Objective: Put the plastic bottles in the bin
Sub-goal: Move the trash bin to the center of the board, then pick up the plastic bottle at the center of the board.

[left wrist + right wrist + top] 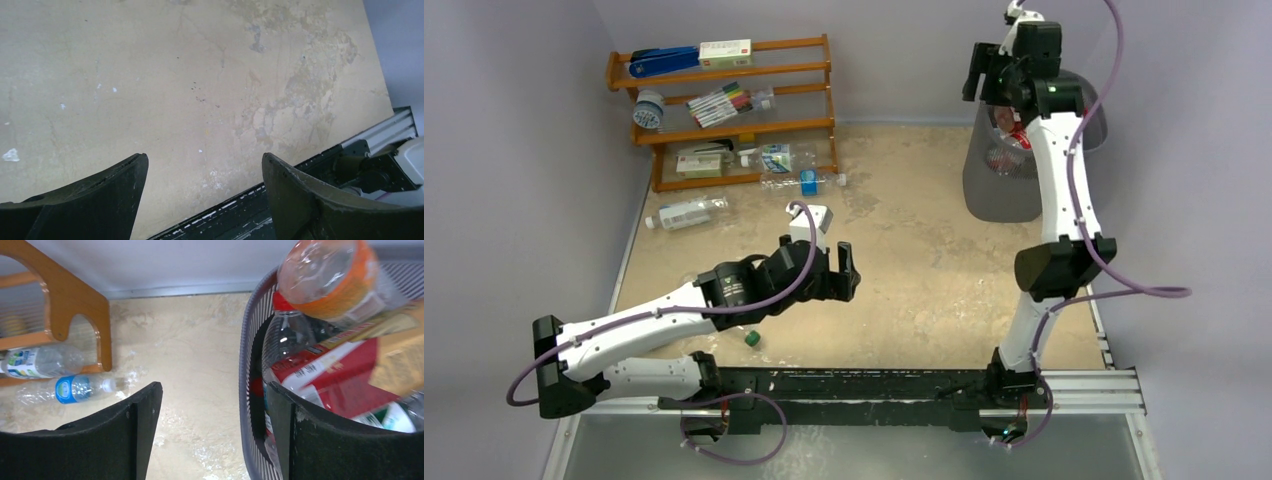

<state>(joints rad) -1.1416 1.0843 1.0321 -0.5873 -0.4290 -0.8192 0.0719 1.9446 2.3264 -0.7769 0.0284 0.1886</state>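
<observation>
nearest the arms' bases, a green-capped clear bottle (751, 339) lies on the tan table (924, 300), close by the left arm. the left gripper (204, 160) hangs over bare, scuffed tabletop near the centre, its jaws spread wide with nothing between them. the black rail (1084, 385) runs along the near edge to its right, and open surface stretches from there to the bin (994, 190).

further back on the left, a clear bottle with a white label (686, 213) lies on its side near the left wall. a blue-labelled bottle (804, 182) lies flat just beside the foot of the wooden rack (724, 70), and a green-and-white-labelled bottle (774, 158) lies on the rack's lowest shelf. all three are well apart from both claws. a blue stapler (664, 62) and markers (719, 103) sit on the higher shelves.

at far right, close to the back wall, the bin stands upright, dark grey mesh. clear bottles are piled inside up toward the rim, a red-labelled bottle (320, 370) among them. the right gripper (214, 387) is poised above the bin's left rim, jaws parted wide and holding nothing, one finger over the table and the other over the bin's mouth. beyond its fingertips a clear bottle with an orange label (325, 275) tilts over the pile, blurred; whether it rests on the pile cannot be told.
</observation>
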